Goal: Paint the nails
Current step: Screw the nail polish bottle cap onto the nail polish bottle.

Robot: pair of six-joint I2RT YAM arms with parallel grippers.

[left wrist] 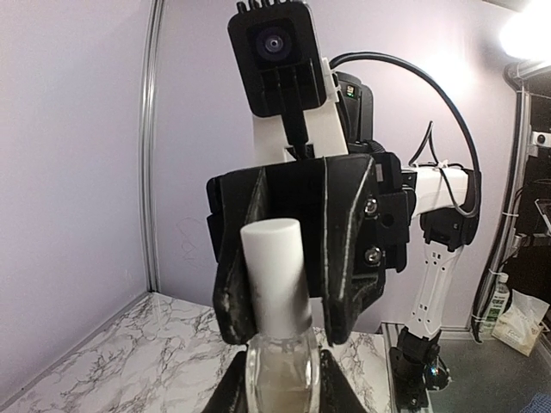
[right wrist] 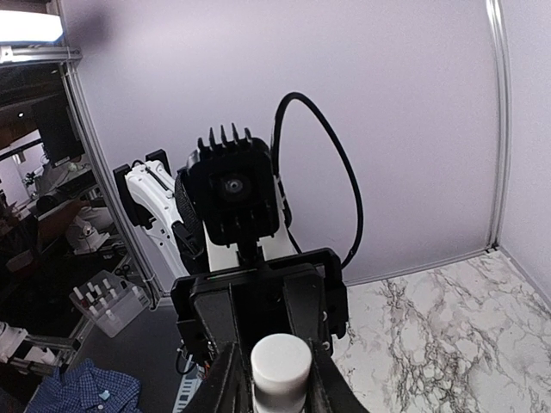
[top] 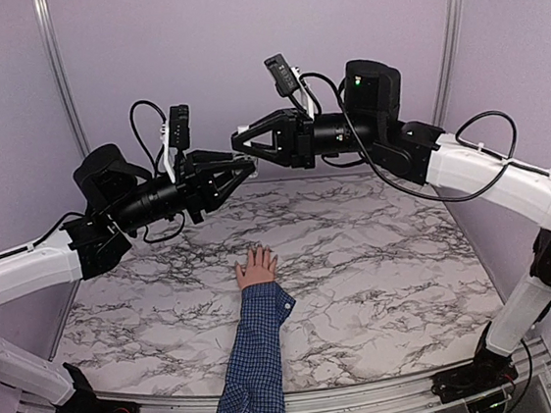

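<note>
A small light-skinned hand (top: 257, 266) lies flat on the marble table (top: 389, 254), fingers spread toward the back, with a blue checked sleeve (top: 257, 356). Its nails are too small to make out. Both grippers meet tip to tip high above and behind the hand. My left gripper (top: 248, 168) (left wrist: 280, 383) is shut on the clear glass body of a nail polish bottle (left wrist: 280, 370). The bottle's white cap (left wrist: 274, 267) (right wrist: 280, 368) sits between the fingers of my right gripper (top: 238, 142) (right wrist: 280, 391), which is opening. The bottle is mostly hidden in the top view.
Purple walls with metal corner posts (top: 60, 81) close off the back and sides. Black cables (top: 479, 126) hang from both arms. The arm bases (top: 472, 383) stand at the near table edge on either side of the sleeve.
</note>
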